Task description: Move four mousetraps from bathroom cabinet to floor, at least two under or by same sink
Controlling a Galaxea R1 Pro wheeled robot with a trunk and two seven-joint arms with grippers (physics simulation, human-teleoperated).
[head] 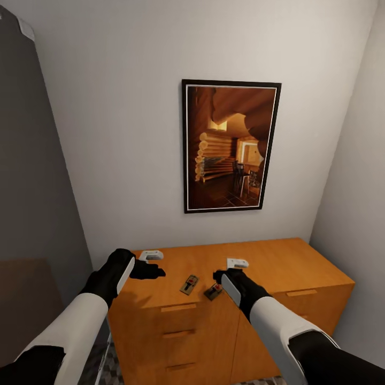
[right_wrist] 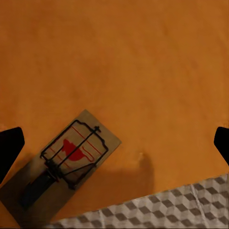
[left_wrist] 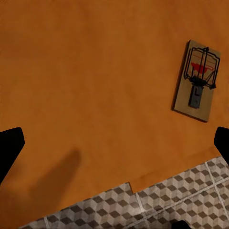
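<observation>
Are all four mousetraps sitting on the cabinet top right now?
No, the head view shows two mousetraps on the cabinet top, between the grippers.

cabinet top (head: 267, 256): bare right and rear | obstacles: two mousetraps (head: 189, 284) near front edge | wall behind

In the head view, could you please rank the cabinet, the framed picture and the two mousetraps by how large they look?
1. cabinet
2. framed picture
3. The left mousetrap and right mousetrap look alike in size; I would not rank them.
</observation>
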